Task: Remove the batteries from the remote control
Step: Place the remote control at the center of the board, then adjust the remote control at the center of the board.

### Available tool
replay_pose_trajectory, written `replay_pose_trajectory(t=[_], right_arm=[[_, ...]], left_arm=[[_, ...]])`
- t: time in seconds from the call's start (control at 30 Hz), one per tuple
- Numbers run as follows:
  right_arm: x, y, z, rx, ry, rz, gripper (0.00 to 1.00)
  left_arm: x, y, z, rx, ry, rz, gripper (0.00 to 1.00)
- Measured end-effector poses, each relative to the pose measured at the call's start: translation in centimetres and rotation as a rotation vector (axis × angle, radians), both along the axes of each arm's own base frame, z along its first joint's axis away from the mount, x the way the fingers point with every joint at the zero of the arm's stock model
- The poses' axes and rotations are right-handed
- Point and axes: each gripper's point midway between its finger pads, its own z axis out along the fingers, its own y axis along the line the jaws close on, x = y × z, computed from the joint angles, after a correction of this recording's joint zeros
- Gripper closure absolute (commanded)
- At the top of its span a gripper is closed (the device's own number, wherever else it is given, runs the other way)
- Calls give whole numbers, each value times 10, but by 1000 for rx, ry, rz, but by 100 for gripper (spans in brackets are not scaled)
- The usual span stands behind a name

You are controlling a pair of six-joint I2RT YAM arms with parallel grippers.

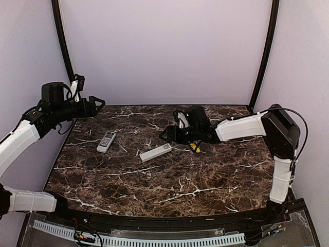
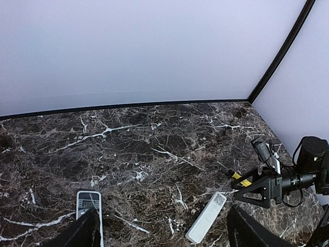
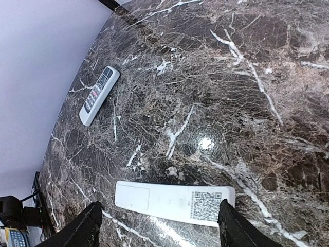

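A white remote control (image 3: 175, 201) lies face down on the marble table, with a QR label at one end and its back cover shut. In the top view this white remote (image 1: 156, 152) sits mid-table. A second, grey remote (image 1: 106, 141) lies button side up to its left. No batteries show in any view. My right gripper (image 3: 159, 232) hovers just over the white remote, open, with the remote's length running across its finger gap and nothing held. My left gripper (image 1: 96, 105) is raised at the back left edge, open and empty.
A yellow-handled tool (image 1: 195, 147) lies on the table under the right arm's wrist. The table (image 1: 169, 180) is dark veined marble with pale walls on three sides. The left wrist view shows the grey remote (image 2: 88, 203) and the white remote (image 2: 206, 217) to its right.
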Motion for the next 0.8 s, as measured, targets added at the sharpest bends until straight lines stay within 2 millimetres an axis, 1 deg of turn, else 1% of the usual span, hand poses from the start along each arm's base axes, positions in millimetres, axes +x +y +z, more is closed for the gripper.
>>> replay_pose_trajectory(t=[0.17,0.3,0.43,0.5,0.57,0.73,0.8], right_arm=[[4,-10,12,-26,-52,-37,22],[5,-19,16,-49,-77,-64,22],[4,-26,21,-75,-95,-75,21],[4,-27,21,-87,-104,-67,21],[3,-29,20,-106,-106,-55,22],[3,-31,22,-122,-105,-13,22],[6,-32,24,-116,-105,3,24]], left_arm=[[0,-1,0,-2,0,-7,16],[-2,-5,0,-15,3,-26,17],[-3,-10,-7,-59,26,-38,20],[-4,-13,-16,-94,57,-32,21],[-7,-20,-29,-137,97,-28,21],[-33,-56,-84,-238,269,-56,22],[-44,-71,-107,-272,336,-71,23]])
